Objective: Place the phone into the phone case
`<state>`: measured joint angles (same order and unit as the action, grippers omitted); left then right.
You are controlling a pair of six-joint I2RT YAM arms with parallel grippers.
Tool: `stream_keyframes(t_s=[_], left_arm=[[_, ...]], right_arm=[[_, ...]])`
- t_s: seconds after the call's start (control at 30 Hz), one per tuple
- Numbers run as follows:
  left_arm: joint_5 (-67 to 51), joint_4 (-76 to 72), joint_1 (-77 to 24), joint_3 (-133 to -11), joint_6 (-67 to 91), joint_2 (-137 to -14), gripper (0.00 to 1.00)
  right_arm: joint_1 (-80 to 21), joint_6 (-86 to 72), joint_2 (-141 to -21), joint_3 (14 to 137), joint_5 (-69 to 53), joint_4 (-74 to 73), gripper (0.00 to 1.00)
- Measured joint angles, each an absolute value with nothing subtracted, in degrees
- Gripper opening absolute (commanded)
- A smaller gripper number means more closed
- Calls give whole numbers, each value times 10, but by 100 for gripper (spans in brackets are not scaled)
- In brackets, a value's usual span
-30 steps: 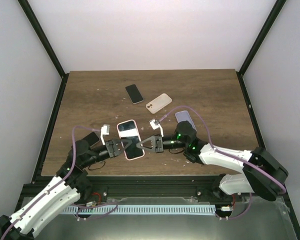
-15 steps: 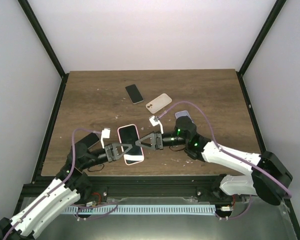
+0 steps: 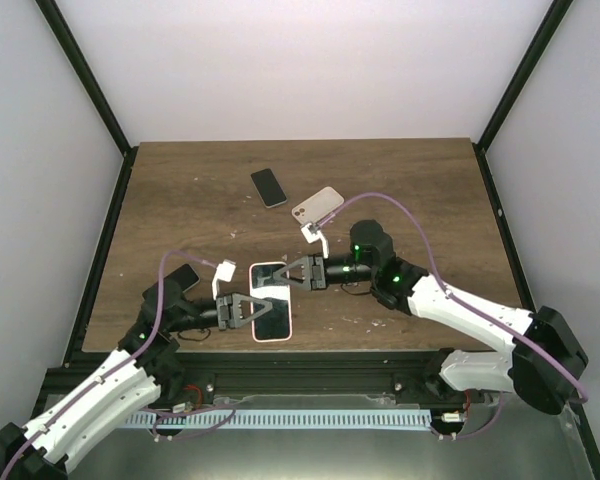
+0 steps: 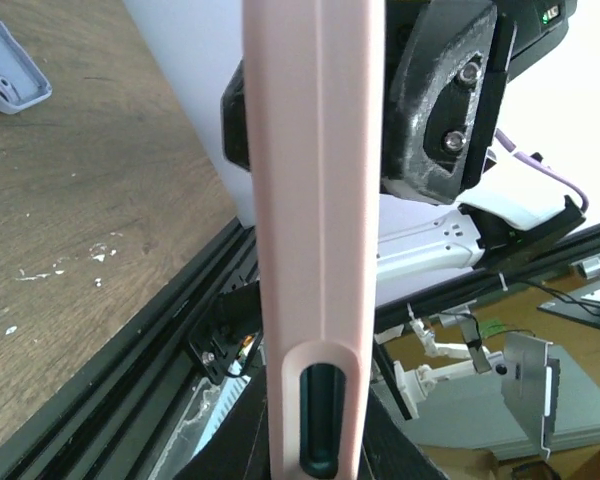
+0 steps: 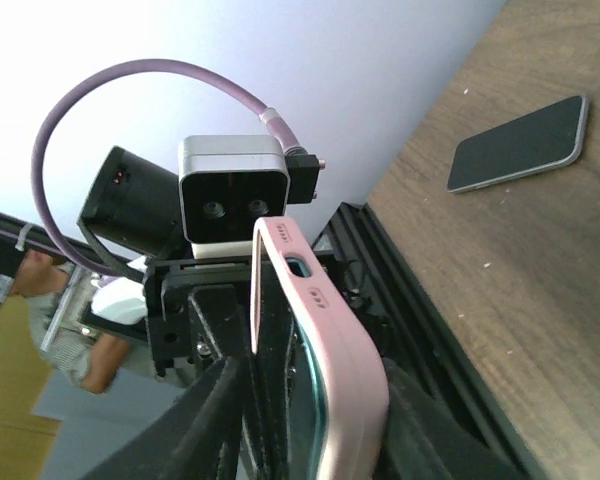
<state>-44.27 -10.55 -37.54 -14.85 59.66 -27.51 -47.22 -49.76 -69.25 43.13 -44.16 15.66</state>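
1. The wooden table (image 3: 180, 200) carried everything, and white flecks (image 4: 65, 265) dotted its near part.
2. The left arm (image 3: 110, 380) and right arm (image 3: 460, 315) reached inward from the near edge and met over the table's near middle. A purple cable (image 3: 400, 215) looped over the right arm, which showed green lights (image 3: 357, 249).
3. The left gripper (image 3: 265, 304) was clenched on the near-left part of the pink case (image 3: 270, 339). Its wrist view showed the case edge-on, running straight up the middle of the picture, with an oval cut-out low on that side.
4. The right gripper (image 3: 285, 276) was closing around the case's far end, with its fingers (image 5: 215, 420) at either face. That end had an oval slot and a short row of small holes.
5. The phone (image 3: 274, 320) sat inside the pink case, its dark screen up, lying level between the two grippers. Whether it was pressed home all round could not be told.
6. The far phone (image 3: 269, 187), black, lay flat toward the table's far middle. The cream case (image 3: 317, 204) lay near it on the right, not touching.
7. The left phone (image 3: 184, 276), dark, lay near the table's left edge, partly hidden by the left arm.
8. A blue-grey case (image 4: 10, 75) showed only as a corner in the left wrist view.
9. Any print on the phones or cases was too small to read.
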Motion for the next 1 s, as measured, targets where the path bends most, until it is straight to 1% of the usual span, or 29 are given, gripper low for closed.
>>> stream_keyframes(t_s=[0.1,0.13,0.17,0.33,0.37,0.5,0.53,0.67,0.8,0.83,0.93,1.0], left_arm=[[-442,-87,-376,-152,579,-272,0],[-441,-79,-376,-157,573,-272,0],[-439,-68,-376,-161,567,-272,0],[-438,-24,-382,-191,539,-278,0],[-437,-17,-382,-197,535,-283,0],[-435,-10,-382,-206,525,-298,0],[-431,-8,-382,-206,524,-298,0],[-406,4,-381,-202,534,-299,0],[-373,3,-379,-201,545,-298,0],[-364,-1,-379,-201,549,-298,0],[-345,-20,-379,-201,562,-299,0],[-331,-39,-379,-201,571,-300,0]], right_arm=[[-467,-503,-686,430,-429,139,9],[-463,-512,-683,429,-428,135,4],[-461,-515,-680,426,-429,136,1],[-457,-523,-667,422,-443,151,2],[-456,-523,-666,422,-443,150,7],[-451,-525,-666,422,-441,143,37],[-451,-529,-667,421,-440,138,43],[-448,-526,-664,411,-442,136,63],[-450,-530,-651,378,-455,142,73],[-453,-530,-649,368,-459,146,74],[-466,-530,-653,348,-466,147,72],[-480,-530,-658,344,-470,151,67]])
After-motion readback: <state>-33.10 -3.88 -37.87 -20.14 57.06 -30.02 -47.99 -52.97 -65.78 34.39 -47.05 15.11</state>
